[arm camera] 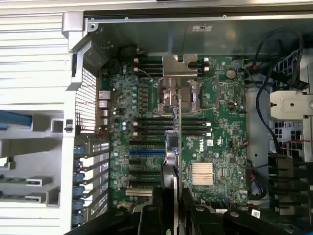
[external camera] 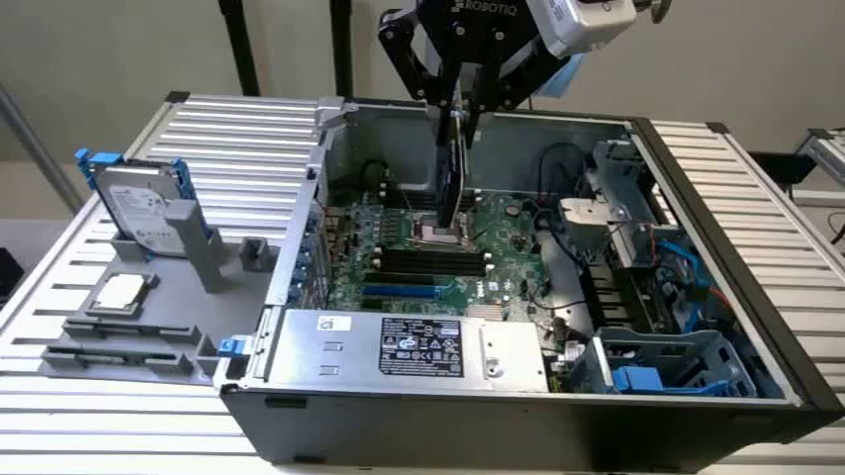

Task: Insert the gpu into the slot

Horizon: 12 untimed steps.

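Black gpu (external camera: 456, 173), pinched upright by the gripper (external camera: 465, 104) with fingers closed on it, hangs above the slot (external camera: 400, 292), off to one side (not over it); clean seating likely needs edge-to-slot alignment.

The gripper (arm camera: 172, 198) looks straight down into an open computer case (arm camera: 146, 29), its two dark fingers (arm camera: 165, 196) closed on a thin card (arm camera: 179, 122) seen edge-on as a narrow green line. That line runs across the black memory slots (arm camera: 146, 128) and reaches the silver processor socket (arm camera: 168, 95) on the green motherboard (arm camera: 225, 122). The blue slot (arm camera: 145, 152) lies just beside the card's edge, parallel to the memory slots, and the card is not seated in it. A small ribbed silver heatsink (arm camera: 202, 173) sits on the other side of the card. Black cables (arm camera: 266, 54) loop past the board's far edge, near a pale plastic part (arm camera: 291, 105).
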Available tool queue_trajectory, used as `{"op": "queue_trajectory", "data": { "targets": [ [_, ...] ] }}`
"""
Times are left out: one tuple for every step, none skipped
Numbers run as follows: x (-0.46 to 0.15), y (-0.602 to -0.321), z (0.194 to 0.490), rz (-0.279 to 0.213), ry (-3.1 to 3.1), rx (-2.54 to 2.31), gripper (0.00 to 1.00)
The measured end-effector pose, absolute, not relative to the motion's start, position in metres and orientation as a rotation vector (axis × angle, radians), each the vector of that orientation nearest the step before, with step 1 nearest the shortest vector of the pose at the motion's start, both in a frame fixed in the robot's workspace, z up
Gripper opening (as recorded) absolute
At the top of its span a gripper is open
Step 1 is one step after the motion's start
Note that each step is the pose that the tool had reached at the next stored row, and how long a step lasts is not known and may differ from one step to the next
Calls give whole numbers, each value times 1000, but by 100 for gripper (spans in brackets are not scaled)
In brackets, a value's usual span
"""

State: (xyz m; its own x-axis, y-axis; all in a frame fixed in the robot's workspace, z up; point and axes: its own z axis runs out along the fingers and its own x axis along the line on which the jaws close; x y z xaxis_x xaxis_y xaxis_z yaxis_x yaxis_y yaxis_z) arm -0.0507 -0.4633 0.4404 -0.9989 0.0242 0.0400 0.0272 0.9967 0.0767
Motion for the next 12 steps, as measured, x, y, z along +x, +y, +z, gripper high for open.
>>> {"op": "queue_trajectory", "data": {
  "targets": [
    [-51,-463,440,-120,-3100,-40,26],
    [-51,-463,440,-120,-3100,-40,26],
    [-51,-463,440,-120,-3100,-40,26],
    [-51,-463,440,-120,-3100,-40,26],
    [-51,-463,440,-120,-3100,-40,26],
    [-51,-463,440,-120,-3100,-40,26],
    [-51,-463,440,-120,-3100,-40,26],
    [-51,-463,440,-120,-3100,-40,26],
    [-51,-463,440,-120,-3100,-40,26],
    [-51,-463,440,-120,-3100,-40,26],
    [-51,-463,440,-120,-3100,-40,26],
    [-51,-463,440,-120,-3100,-40,26]
  ]
}}
